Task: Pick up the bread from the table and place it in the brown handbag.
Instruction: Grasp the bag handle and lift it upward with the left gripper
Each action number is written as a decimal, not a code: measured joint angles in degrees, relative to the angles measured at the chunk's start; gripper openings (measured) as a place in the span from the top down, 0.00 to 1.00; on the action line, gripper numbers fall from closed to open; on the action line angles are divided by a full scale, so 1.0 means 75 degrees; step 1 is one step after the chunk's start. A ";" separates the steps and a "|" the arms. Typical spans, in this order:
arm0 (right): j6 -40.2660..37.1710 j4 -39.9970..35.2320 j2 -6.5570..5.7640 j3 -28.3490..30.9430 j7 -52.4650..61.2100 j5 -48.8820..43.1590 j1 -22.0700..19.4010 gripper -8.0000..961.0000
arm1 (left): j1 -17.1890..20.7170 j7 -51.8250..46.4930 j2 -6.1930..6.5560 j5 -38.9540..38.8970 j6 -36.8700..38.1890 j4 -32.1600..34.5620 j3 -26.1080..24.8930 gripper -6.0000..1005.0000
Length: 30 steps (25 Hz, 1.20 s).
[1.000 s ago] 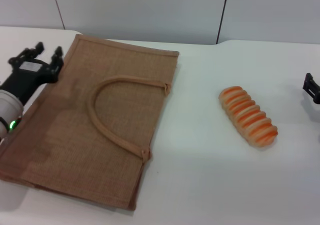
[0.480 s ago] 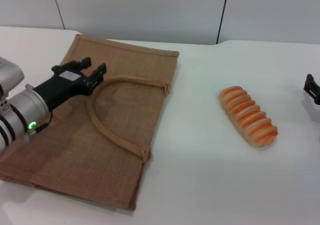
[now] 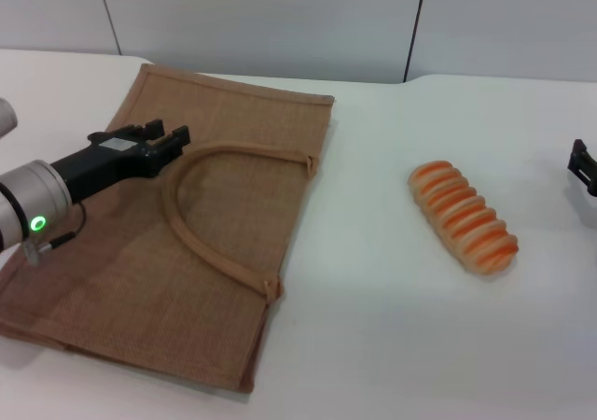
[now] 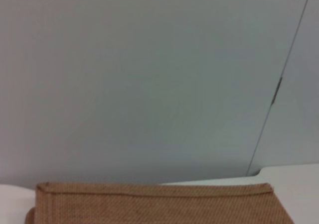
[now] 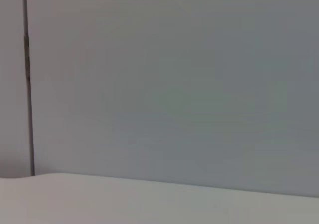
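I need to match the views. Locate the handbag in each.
Head view: handbag lies flat on the table's left, under the left pincer.
Left wrist view: only its top edge, at the bottom.
Right wrist view: not in it.
Shared landmark: the wall seam.

My left arm [image 3: 37, 191]: silver-grey cylindrical wrist segment, small green light glowing on its side, thin dark cable looping just beneath it. Black boxy section ahead of that, pale patch on top, ending in left gripper [image 3: 166, 135], black, short blunt fingers. My right gripper [image 3: 583, 166]: only black angular piece visible, shape unclear.
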 joint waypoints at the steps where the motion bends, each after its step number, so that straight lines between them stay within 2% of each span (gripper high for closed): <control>1: 0.0000 0.0002 -0.0004 0.0000 0.0000 0.0000 0.0000 0.10 | -0.0022 -0.0183 0.0040 0.0120 0.0058 0.0030 -0.0002 0.53; 8: 0.0011 0.0003 -0.0005 -0.0007 0.0000 0.0000 0.0005 0.10 | -0.0002 -0.1747 0.0184 0.1477 0.0932 0.0699 0.0001 0.53; 16: 0.0023 -0.0021 -0.0006 -0.0037 0.0000 0.0000 0.0033 0.10 | -0.0060 -0.3521 0.0383 0.3246 0.1098 0.1447 -0.0008 0.53; 23: 0.0119 -0.0034 -0.0005 -0.0021 0.0000 0.0000 0.0089 0.10 | -0.0084 -0.4622 0.0403 0.4594 0.1082 0.2190 -0.0017 0.53; 30: 0.0200 -0.0045 -0.0005 -0.0002 0.0000 0.0000 0.0113 0.10 | -0.0304 -0.5334 0.0413 0.5646 0.0977 0.2261 -0.0160 0.53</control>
